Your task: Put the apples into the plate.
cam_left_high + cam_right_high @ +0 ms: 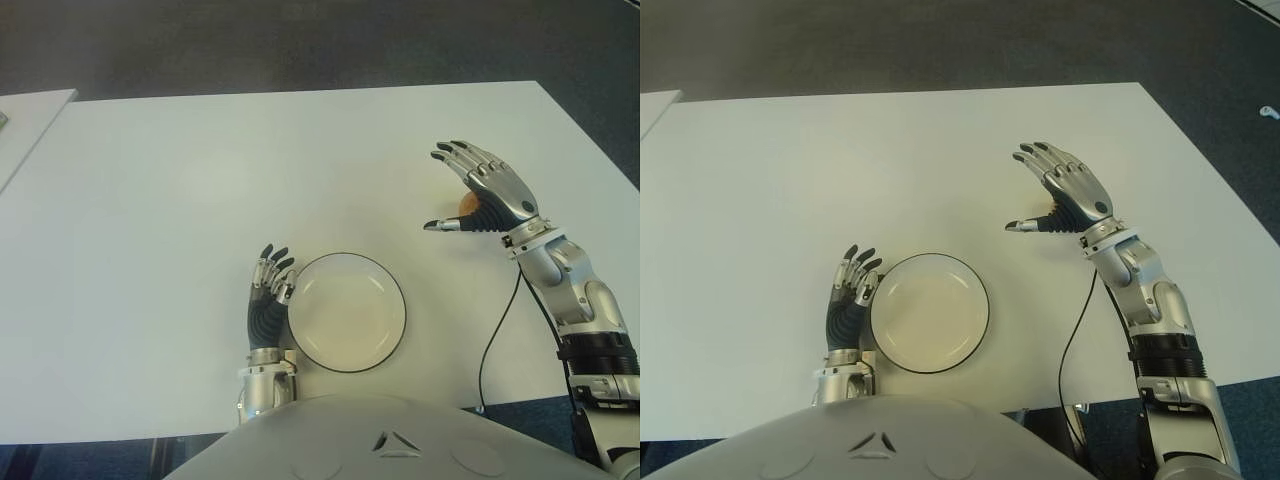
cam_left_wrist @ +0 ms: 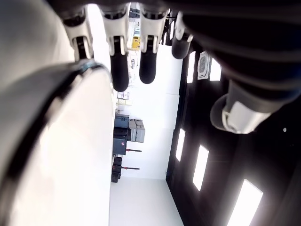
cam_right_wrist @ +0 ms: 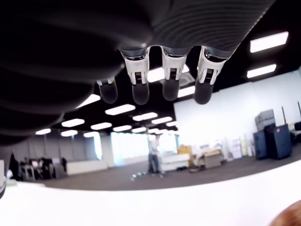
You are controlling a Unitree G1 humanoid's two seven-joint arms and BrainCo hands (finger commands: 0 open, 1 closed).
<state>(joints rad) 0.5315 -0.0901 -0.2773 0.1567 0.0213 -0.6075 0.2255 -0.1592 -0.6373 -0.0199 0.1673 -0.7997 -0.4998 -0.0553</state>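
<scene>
Apple (image 1: 467,203) sits on the white table (image 1: 200,180), mostly hidden beneath the right hand (image 1: 480,190), whose fingers are spread. Left hand (image 1: 270,295), fingers relaxed, touches the empty plate (image 1: 303,345).

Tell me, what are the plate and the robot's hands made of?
The plate looks like glazed ceramic or enamel: smooth cream surface, thin dark rim, though plastic is possible. The right hand, open beside an apple, and the left hand beside the plate show silvery metal-looking fingers and ribbed black, probably rubbery palms.
</scene>
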